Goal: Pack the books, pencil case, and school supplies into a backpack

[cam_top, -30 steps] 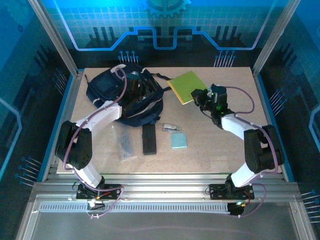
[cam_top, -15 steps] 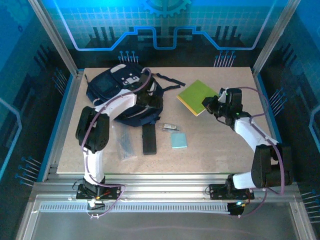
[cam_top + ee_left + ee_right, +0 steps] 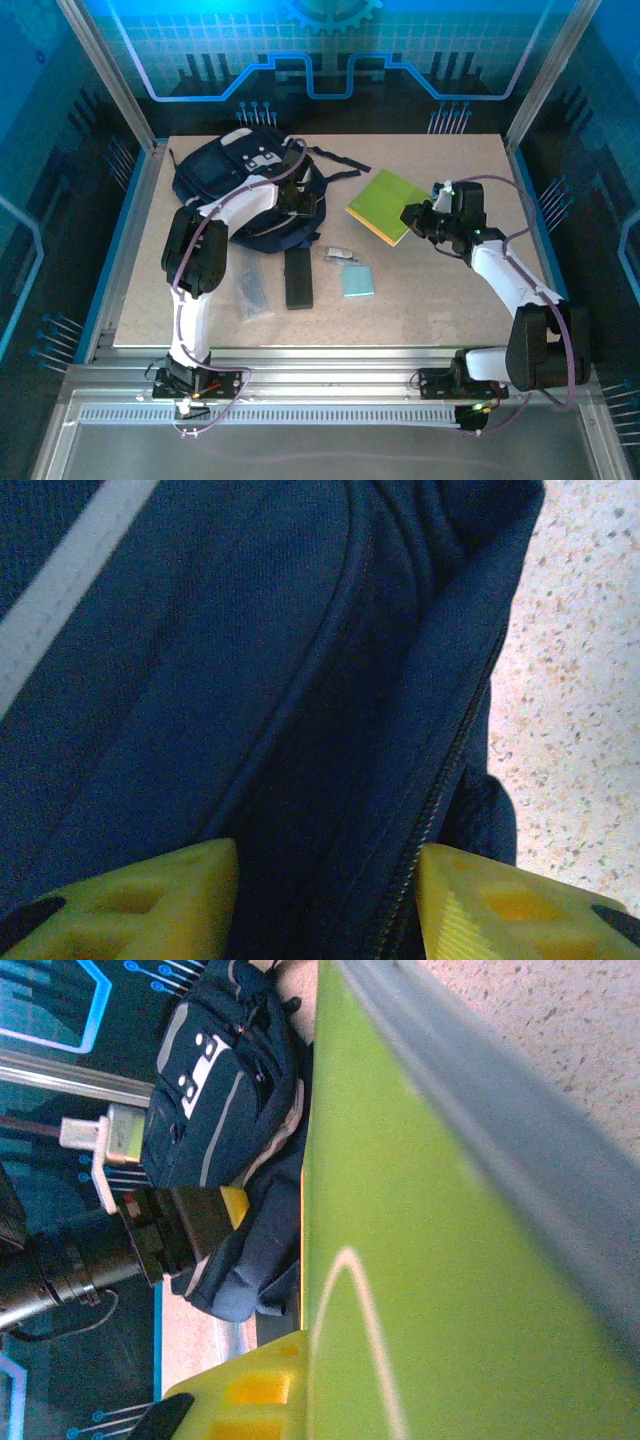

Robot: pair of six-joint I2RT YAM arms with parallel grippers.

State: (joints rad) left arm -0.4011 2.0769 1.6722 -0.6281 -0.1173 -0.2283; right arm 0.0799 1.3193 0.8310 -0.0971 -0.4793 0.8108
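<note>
Speckled tabletop [image 3: 450, 300] inside a blue-lit cell. The navy backpack [image 3: 215, 175] lies far left. The left pincer [image 3: 325, 880] straddles its zipper, and whether it pinches cannot be told. Mid-right, the right pincer [image 3: 413, 220] clenches the lime-green book [image 3: 382, 192], hiding its right corner.

A speckled beige table [image 3: 440, 300] was seen. A navy backpack [image 3: 205, 175] was laid at its far left. Nearer were set a translucent grey strip [image 3: 252, 292], a black pencil case [image 3: 298, 278], a silvery clip [image 3: 340, 255] and a light-blue pad [image 3: 357, 282]. Whether the lime-green book [image 3: 380, 190] was rested on it could not be told.
</note>
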